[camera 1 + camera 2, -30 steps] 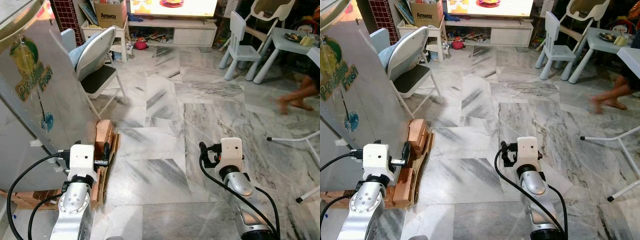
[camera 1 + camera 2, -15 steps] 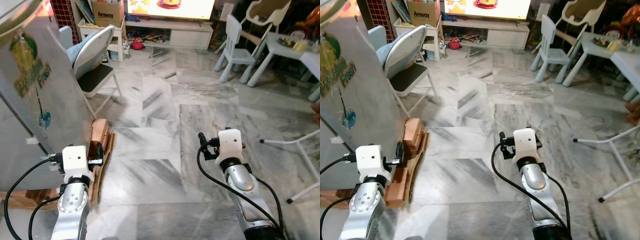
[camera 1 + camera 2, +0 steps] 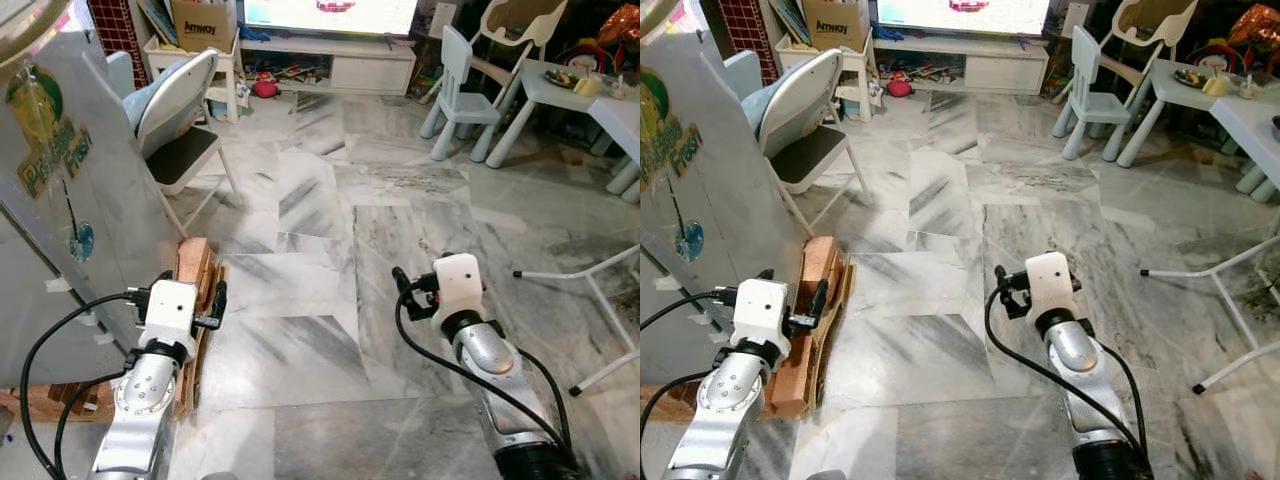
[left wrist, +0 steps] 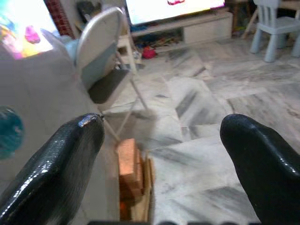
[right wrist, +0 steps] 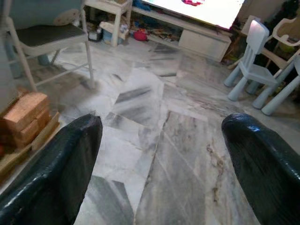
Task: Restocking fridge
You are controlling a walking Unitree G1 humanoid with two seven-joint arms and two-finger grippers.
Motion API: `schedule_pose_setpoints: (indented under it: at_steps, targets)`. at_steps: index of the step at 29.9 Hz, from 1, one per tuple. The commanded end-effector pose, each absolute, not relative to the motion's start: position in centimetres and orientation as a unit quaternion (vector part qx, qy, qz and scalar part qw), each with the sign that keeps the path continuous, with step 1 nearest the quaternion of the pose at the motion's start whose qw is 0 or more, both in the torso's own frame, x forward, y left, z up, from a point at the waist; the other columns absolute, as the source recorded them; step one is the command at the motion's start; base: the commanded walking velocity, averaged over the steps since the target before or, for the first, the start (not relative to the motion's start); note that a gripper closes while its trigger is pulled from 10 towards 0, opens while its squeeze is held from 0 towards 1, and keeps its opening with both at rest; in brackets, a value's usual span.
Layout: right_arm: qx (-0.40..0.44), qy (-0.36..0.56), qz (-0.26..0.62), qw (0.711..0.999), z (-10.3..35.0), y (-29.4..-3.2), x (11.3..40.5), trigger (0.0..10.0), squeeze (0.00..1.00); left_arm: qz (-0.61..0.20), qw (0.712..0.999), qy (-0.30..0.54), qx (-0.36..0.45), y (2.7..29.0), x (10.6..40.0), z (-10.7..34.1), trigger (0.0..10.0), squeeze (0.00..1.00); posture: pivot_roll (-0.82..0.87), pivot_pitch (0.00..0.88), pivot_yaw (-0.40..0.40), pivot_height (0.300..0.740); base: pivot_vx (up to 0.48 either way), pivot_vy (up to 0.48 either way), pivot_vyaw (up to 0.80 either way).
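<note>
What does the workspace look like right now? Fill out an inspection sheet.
Surface: grey-veined marble floor.
Job's things: grey fridge on the robot's left; no food items seen.
Clutter: bricks on wooden pallet at the fridge's base.
Grippers: left claw open, empty; right claw open, empty; both over floor.
Cables: black cables looped along both arms.
Surroundings: folding chair, child's chair, TV stand, cardboard box.

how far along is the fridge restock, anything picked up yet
Nothing looks done. The left gripper and right gripper are both open and empty, held out over the marble floor. The fridge stands at the robot's left, resting on bricks. Fetching and loading items is all still left.
</note>
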State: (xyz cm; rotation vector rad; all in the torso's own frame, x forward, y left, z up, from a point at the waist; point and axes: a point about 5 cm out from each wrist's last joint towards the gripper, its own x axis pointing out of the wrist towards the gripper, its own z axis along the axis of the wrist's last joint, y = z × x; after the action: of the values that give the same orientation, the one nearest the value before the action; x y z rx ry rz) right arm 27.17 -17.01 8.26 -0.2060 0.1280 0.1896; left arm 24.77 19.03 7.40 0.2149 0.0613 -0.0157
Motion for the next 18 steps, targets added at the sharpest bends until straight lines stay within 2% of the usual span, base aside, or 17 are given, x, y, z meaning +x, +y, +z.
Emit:
schedule_pose_setpoints:
  at_steps: [1,5,11,18]
  targets:
    - [-0.088,0.033,0.080,0.992,9.6,-17.2,27.2,10.0,0.00,0.026,0.996,0.021,0.083,19.4,24.7,8.2,10.0,0.00,0.05,0.000,-0.019,0.740,0.000,0.000,0.00]
    - [-0.043,0.020,0.029,0.998,10.2,-17.7,27.6,10.0,0.00,0.047,0.996,0.018,0.073,19.6,24.3,7.9,10.0,0.00,0.05,0.000,-0.030,0.740,0.000,0.000,0.00]
    - [-0.030,-0.030,-0.052,0.998,12.0,-17.9,28.5,10.0,0.00,0.093,0.994,0.020,0.057,20.1,24.4,7.8,10.0,0.00,0.04,0.000,-0.020,0.740,0.000,0.000,0.00]
    - [-0.036,-0.009,-0.050,0.998,10.9,-18.5,27.4,10.0,0.00,0.074,0.996,0.016,0.056,19.8,24.8,8.1,10.0,0.00,0.02,0.000,-0.017,0.740,0.000,0.000,0.00]
